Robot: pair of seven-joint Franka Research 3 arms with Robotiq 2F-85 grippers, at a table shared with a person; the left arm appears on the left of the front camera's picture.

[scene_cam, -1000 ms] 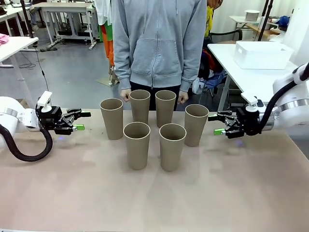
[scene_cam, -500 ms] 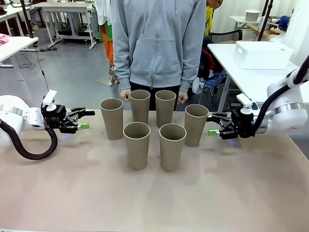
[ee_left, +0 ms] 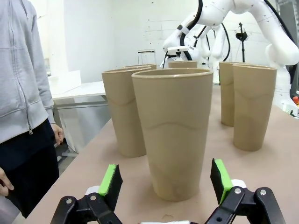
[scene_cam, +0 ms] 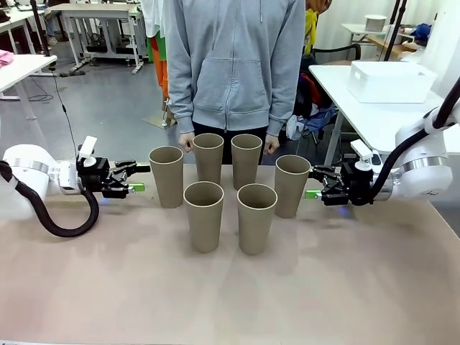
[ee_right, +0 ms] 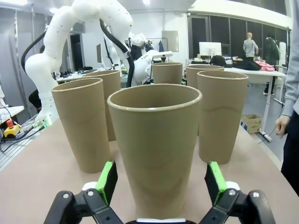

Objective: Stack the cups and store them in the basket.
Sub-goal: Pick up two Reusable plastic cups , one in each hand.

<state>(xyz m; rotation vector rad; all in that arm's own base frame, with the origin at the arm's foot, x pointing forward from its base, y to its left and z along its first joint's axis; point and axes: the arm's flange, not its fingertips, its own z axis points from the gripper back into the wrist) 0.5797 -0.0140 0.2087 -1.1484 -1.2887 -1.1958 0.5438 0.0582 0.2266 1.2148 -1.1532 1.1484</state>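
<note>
Presently, item: six cups (scene_cam: 204, 215), upright, unstacked. I had left gripper (scene_cam: 141, 178) and right gripper (scene_cam: 312, 181) spread empty beside outer cups; risk, I judged: off-centre closing could topple them.

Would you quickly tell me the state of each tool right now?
Left tool: open, empty, facing the leftmost cup.
Right tool: open, empty, facing the rightmost cup.
</note>
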